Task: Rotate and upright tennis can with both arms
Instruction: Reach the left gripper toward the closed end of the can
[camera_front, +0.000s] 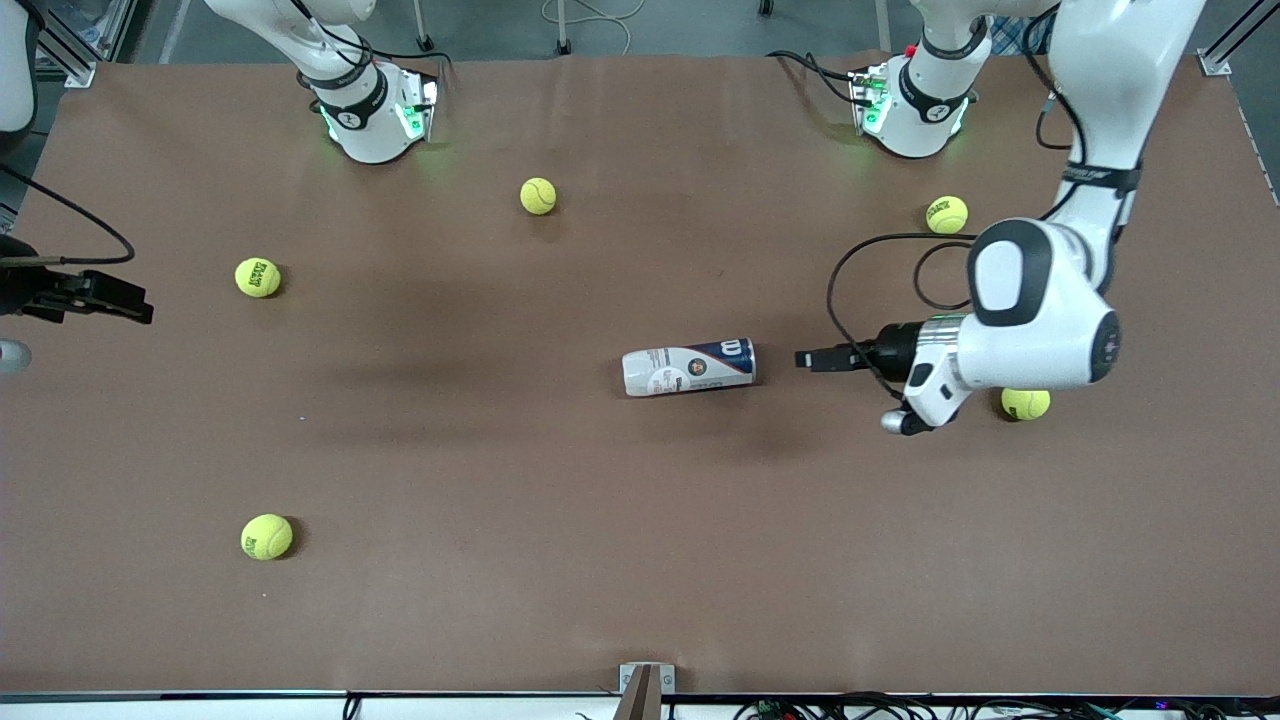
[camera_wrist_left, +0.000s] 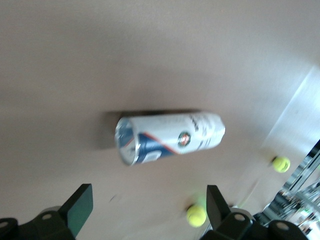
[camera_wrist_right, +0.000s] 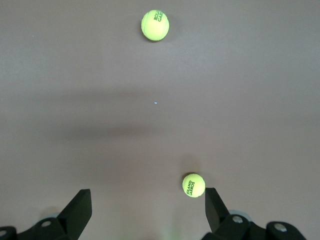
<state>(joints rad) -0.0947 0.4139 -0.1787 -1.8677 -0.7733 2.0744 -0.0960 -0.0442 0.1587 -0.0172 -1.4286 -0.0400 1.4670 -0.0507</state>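
— What is counted on the counter (camera_front: 600, 560)?

— One tennis can (camera_front: 689, 368) is seen, laid on its side near the counter's middle. Five yellow tennis balls are counted: one (camera_front: 538, 196) near the edge where the bases stand, one (camera_front: 258, 277) and one (camera_front: 266, 537) toward the right arm's end, one (camera_front: 946, 215) and one (camera_front: 1026, 402) toward the left arm's end.

— And the claws?

— The left claw (camera_front: 812, 358) is held well above the counter, off the can's navy end, fingers spread wide, nothing gripped or touched. The right claw (camera_front: 125, 303) is kept at the counter's edge at the right arm's end, fingers likewise spread wide and empty.
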